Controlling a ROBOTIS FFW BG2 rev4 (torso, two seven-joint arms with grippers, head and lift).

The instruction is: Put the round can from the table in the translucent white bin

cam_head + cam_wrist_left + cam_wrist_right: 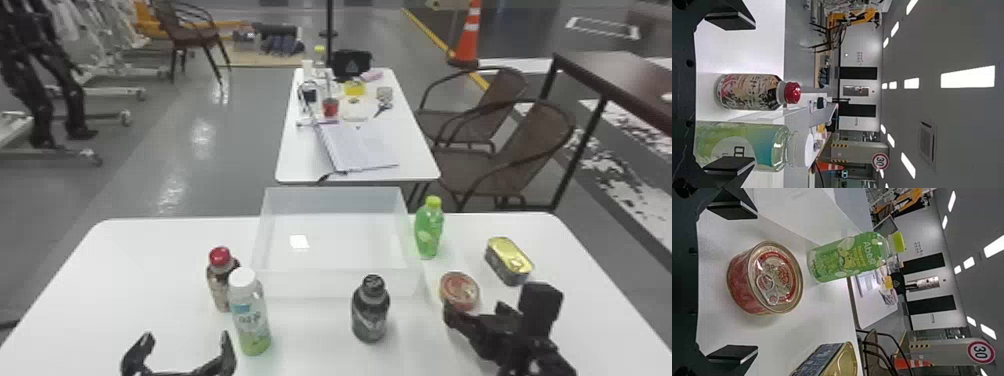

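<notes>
Well, your round can (pixel 459 291) stands on the table (pixel 125 280), at four o'clock from the bin (pixel 310 286), and your right gripper (pixel 756 282) has its fingers wide apart, lined up either side of it but seemingly short of a grip. Ease in low and level, keep the can centred, then close on its side wall — not the pull-tab lid. The green bottle (pixel 428 232) sits at eleven o'clock from the can, so lift straight up before you swing toward ten, clear the rim, and lower before you let go. Your left gripper (pixel 187 339), fingers spread and empty, can wait at the near edge. Count them: one can, one bin, one oblong tin (pixel 509 261) at two o'clock from the can, and four bottles — green, dark (pixel 370 312), red-capped (pixel 218 282) and white-capped (pixel 250 320).
</notes>
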